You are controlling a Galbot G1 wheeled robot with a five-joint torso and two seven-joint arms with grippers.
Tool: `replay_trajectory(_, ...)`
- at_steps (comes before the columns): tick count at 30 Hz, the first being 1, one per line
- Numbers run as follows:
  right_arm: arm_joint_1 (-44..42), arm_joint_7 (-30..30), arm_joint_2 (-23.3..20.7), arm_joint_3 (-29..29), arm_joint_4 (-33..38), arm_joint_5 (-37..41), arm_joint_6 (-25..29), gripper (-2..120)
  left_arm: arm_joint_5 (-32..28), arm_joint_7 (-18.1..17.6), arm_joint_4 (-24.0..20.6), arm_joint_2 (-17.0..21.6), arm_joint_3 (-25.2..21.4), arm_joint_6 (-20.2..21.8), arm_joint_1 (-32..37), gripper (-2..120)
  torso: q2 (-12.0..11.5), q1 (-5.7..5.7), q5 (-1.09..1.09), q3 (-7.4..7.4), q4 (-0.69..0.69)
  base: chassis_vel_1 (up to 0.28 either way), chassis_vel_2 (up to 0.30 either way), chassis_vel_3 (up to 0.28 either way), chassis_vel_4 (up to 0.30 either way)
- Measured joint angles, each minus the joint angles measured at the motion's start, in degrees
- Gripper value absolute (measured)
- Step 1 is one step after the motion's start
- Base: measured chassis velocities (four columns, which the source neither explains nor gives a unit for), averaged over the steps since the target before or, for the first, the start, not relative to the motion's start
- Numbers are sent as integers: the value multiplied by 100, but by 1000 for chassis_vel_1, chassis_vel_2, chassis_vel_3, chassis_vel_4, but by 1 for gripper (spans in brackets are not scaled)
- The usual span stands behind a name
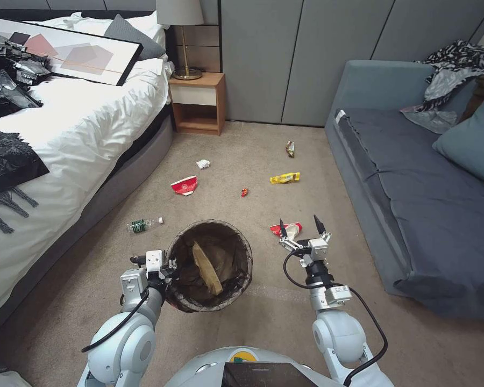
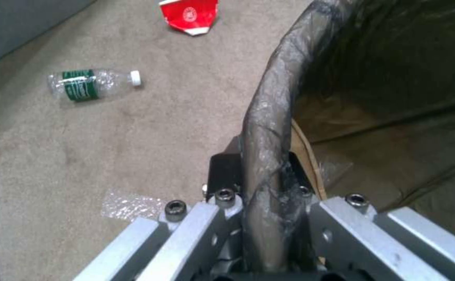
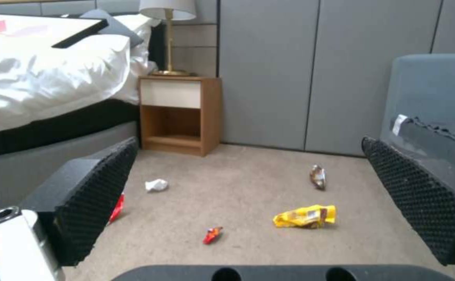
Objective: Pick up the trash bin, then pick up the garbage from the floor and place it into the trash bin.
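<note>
The bin [image 1: 210,266] is hanging above the carpet, its rim pinched in the left tool [image 1: 164,267]. The right tool [image 1: 301,228] is hovering wide open over a crushed cup [image 1: 286,229] beside the bin. Tipping down and lining up first, then a descent, pads straddling the cup, should be securing it cleanly.

We have the trash bin [image 1: 210,266] before us, a bottle [image 1: 143,224] to its left, wrappers [image 1: 284,178] beyond, bed [image 1: 80,123] left, sofa [image 1: 414,183] right.
</note>
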Motion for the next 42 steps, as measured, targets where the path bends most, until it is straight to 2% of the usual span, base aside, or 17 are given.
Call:
replay_trajectory(20,14,54,45,14,-12,2,14,100,161,68,-10,9,14,-6,27,3,0,0,0,0,2,-39,27,39,-33)
replay_trajectory(42,21,2,57,45,-73,-55,147,100,217,106,35,-2,17,-19,-6,3,0,0,0,0,2,-193,194,192,-205)
